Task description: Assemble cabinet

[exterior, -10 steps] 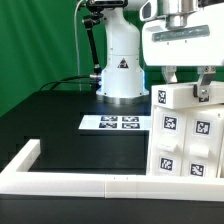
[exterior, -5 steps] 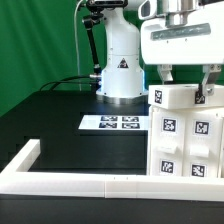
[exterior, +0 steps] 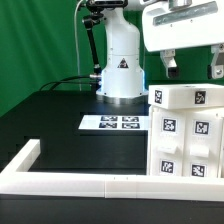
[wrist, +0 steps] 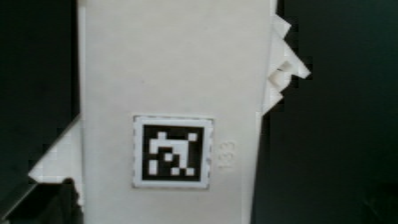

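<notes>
1. Foreground: the white rail [exterior: 90,185] crosses the lower frame, bordering the black table [exterior: 50,125].
2. Lower right: the cabinet [exterior: 188,135] stands upright on the table, its tagged fronts facing the camera; the wrist view shows one tagged white face [wrist: 175,150].
3. Upper right: the pincer [exterior: 190,65] hangs above the cabinet, fingers spread, holding nothing and clear of its top.
4. Centre: the marker board [exterior: 112,123] lies flat.
5. Judgement: any re-grip should descend vertically, centred over the top, avoiding tipping.
</notes>
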Robot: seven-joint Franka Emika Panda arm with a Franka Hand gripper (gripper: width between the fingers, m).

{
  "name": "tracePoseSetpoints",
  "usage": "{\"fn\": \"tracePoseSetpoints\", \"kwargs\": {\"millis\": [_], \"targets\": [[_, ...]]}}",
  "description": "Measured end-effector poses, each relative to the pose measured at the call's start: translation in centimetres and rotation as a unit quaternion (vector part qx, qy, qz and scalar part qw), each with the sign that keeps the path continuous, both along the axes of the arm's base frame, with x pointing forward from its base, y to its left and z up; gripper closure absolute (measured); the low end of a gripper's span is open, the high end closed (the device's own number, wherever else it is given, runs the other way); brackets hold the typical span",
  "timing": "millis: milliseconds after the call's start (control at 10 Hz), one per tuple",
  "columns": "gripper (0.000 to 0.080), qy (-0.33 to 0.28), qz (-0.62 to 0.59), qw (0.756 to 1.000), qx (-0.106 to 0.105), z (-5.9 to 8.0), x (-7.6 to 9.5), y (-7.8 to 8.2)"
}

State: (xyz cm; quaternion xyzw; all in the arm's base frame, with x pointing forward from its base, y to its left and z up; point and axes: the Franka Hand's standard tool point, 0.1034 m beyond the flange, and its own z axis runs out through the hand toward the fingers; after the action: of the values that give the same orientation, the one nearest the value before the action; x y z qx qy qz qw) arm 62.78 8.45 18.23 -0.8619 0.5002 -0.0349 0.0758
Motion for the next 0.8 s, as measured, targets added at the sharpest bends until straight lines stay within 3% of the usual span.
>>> {"fn": "tracePoseSetpoints", "kwargs": {"millis": [200,500,700,800], "targets": [[0.0002,-0.002,0.029,1.0,-0.005,-0.1,0.0,0.0],[0.0002,-0.019,0.21,0.977,-0.033,-0.1,0.2,0.2],[0.0002,-0.027,0.377,0.923,-0.07,-0.1,0.3,1.0],[0.0002,-0.026,0.414,0.907,-0.074,-0.2,0.2,1.3]]}}
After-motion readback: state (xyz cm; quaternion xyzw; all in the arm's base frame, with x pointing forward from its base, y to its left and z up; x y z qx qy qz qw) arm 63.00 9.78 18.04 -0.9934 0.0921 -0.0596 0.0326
